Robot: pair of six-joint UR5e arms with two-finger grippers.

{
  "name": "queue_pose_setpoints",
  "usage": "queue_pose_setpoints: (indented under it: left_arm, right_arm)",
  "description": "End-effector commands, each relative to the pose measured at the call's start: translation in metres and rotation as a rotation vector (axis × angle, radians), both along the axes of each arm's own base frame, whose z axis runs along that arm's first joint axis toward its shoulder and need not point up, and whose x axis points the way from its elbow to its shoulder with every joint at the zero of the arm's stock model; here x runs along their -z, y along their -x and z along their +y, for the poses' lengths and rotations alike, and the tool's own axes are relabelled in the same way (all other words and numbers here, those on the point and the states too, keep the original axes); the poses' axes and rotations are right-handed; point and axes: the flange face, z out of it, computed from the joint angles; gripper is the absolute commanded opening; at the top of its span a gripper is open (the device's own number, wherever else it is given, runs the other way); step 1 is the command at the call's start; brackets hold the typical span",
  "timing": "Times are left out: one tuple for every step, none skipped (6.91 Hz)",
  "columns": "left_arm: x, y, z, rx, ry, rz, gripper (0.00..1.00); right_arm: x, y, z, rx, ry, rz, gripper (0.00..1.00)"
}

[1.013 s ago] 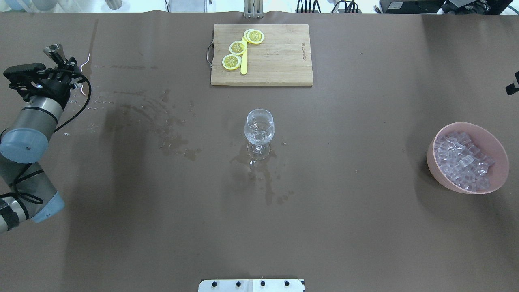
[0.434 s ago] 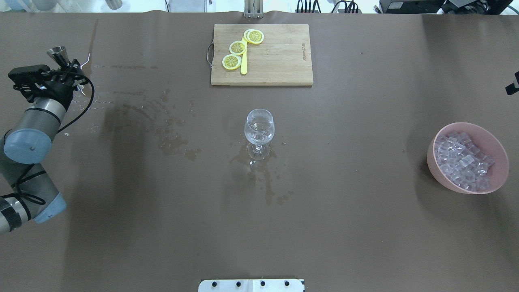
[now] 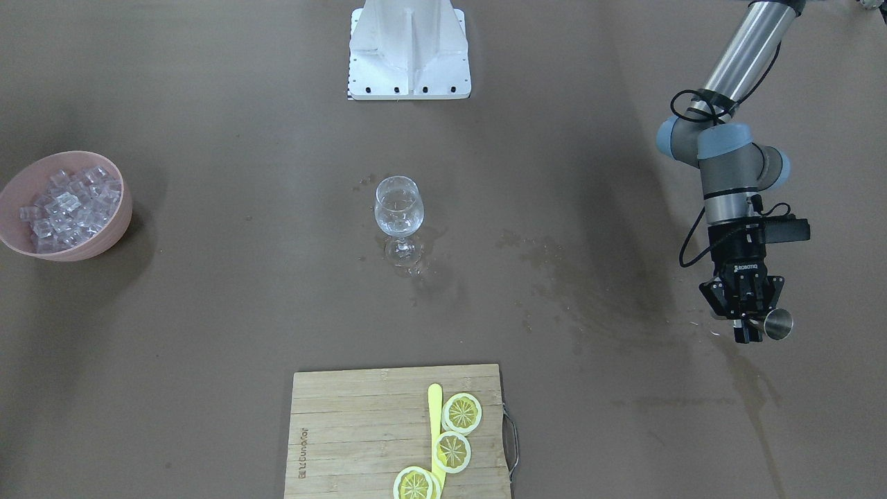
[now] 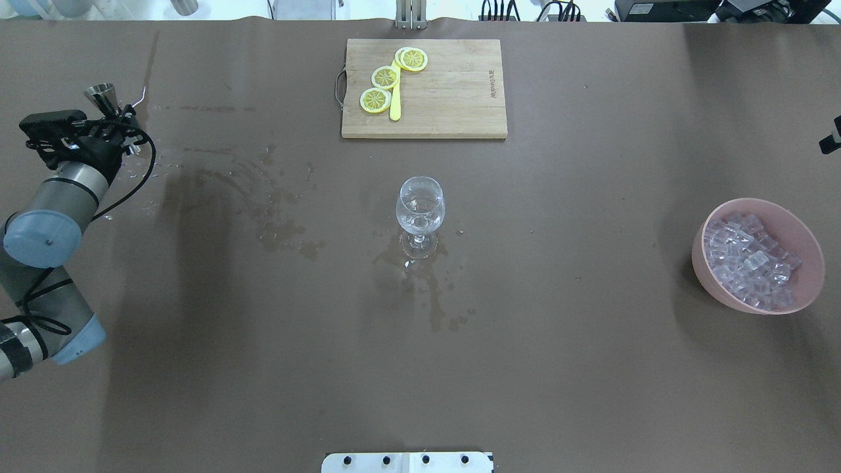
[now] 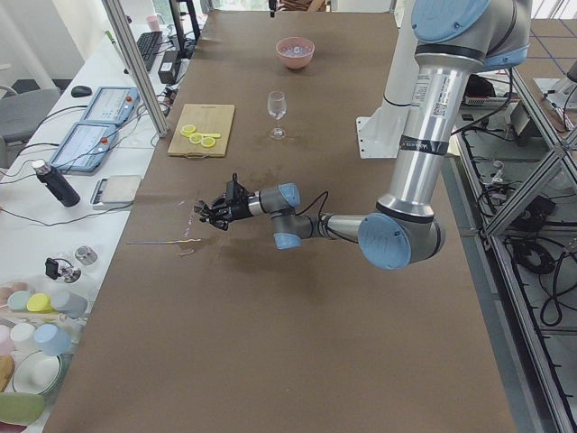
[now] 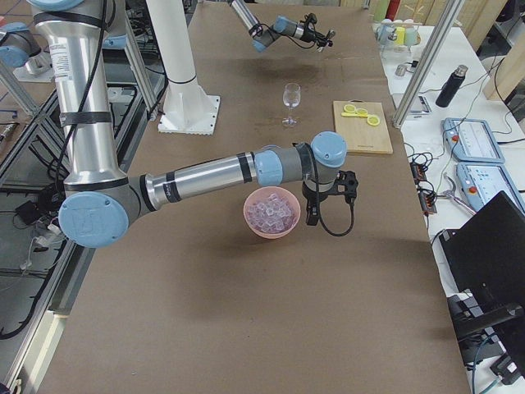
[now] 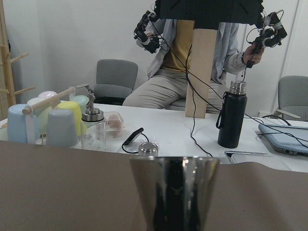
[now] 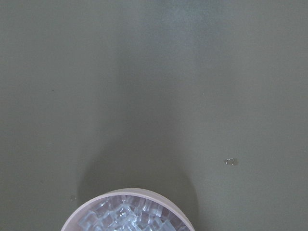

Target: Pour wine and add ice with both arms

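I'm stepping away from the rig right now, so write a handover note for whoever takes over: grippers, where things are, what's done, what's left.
Left gripper: shut on the metal jigger, at the left end of the table, wet patches nearby.
Right gripper: beside the pink bowl; open or shut cannot be told.
Wine glass: upright at table centre, seems to hold clear liquid; more wet around its foot.
Ice: all in the bowl, none seen in the glass.
Done: pouring, apparently. Left: ice into the glass.
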Motion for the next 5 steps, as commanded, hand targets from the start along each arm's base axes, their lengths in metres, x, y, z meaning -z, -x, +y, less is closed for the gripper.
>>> queue_pose_setpoints:
  left_arm:
    - [-0.0055, -0.0021, 0.0026, -0.036, 0.017, 0.0, 0.14]
    - [-0.0053, -0.0025, 0.0025, -0.037, 0.019, -0.002, 0.14]
    - [-0.0046, -0.0024, 0.0025, -0.037, 0.018, 0.001, 0.17]
    - [-0.0029, -0.0029, 0.0021, -0.037, 0.016, 0.003, 0.23]
    - [-0.0013, -0.0029, 0.0021, -0.037, 0.014, 0.005, 0.3]
  right_arm:
    - [-0.0003, -0.0002, -0.0001, 0.0, 0.0, -0.001, 1.0]
    - [-0.0003, 0.0006, 0.0, 0.001, 0.0, -0.001, 1.0]
    - [-0.0003, -0.0002, -0.0001, 0.0, 0.0, -0.001, 1.0]
    - [-0.0003, -0.0002, -0.0001, 0.0, 0.0, -0.001, 1.0]
    - [-0.0003, -0.0002, -0.0001, 0.0, 0.0, -0.001, 1.0]
